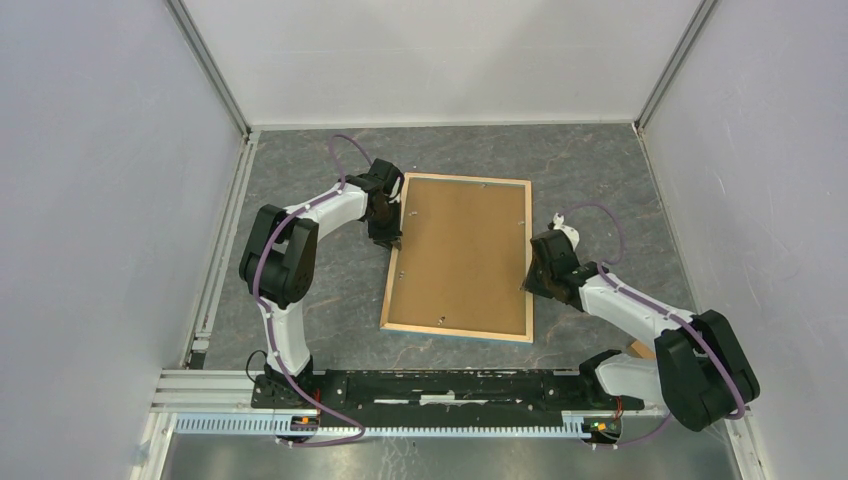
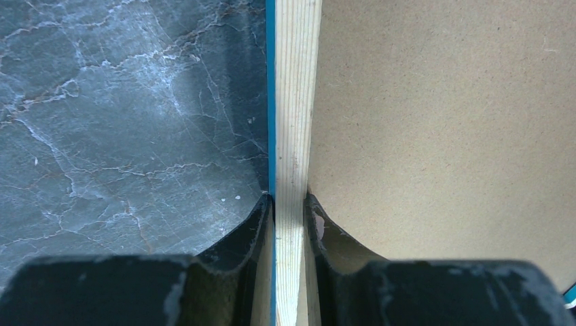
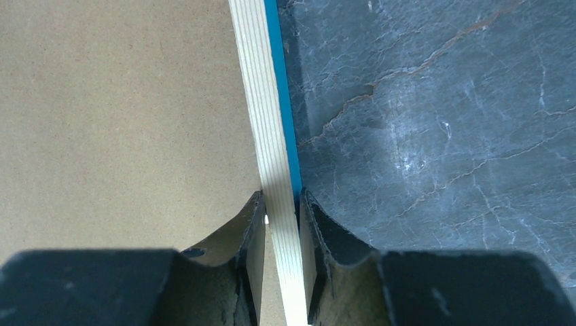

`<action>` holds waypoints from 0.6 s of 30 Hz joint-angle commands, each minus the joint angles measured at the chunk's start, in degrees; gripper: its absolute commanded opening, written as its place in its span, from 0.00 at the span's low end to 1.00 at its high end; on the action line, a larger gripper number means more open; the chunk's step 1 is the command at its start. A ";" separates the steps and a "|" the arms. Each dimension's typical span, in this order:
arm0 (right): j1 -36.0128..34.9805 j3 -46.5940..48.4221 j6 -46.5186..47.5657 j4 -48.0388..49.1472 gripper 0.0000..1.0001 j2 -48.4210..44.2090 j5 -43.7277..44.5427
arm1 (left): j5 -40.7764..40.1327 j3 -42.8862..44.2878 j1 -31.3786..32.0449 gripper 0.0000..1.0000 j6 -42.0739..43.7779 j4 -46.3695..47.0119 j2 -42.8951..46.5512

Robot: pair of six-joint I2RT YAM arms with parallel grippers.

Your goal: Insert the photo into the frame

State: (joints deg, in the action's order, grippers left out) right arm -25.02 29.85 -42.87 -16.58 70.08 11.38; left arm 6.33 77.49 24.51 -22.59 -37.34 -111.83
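Observation:
The frame (image 1: 455, 331) lies back side up in the middle of the table, light wood rim showing, blue along its edge. A plain brown backing board (image 1: 462, 250) fills it. The photo is hidden. My left gripper (image 1: 392, 240) is shut on the frame's left rim; in the left wrist view the rim (image 2: 293, 102) runs between my fingertips (image 2: 290, 200). My right gripper (image 1: 527, 283) is still slightly open around the right rim; in the right wrist view the rim (image 3: 261, 102) sits between my fingertips (image 3: 280, 200), leaning slightly.
White walls enclose the grey marbled table (image 1: 320, 290) on the left, back and right. A metal rail (image 1: 400, 400) runs along the near edge by the arm bases. A small brown object (image 1: 640, 348) peeks out behind the right arm.

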 commanded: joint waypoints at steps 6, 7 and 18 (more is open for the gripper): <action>0.26 2.59 7.16 -1.41 0.41 0.23 0.92 | 0.30 -0.72 0.45 0.02 -1.43 -0.08 0.75; 0.36 3.03 8.46 -1.14 0.45 0.08 0.90 | -0.39 -0.81 0.50 0.02 -1.28 -0.10 0.93; 1.48 5.93 16.90 3.83 0.87 1.50 -3.05 | 3.26 -0.68 0.42 0.02 -1.79 -0.18 1.60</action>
State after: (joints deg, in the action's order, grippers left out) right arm -23.86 33.39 -29.41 -16.36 70.24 9.47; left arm 6.33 77.49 24.60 -22.59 -37.34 -111.72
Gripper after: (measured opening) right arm 0.838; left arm 0.262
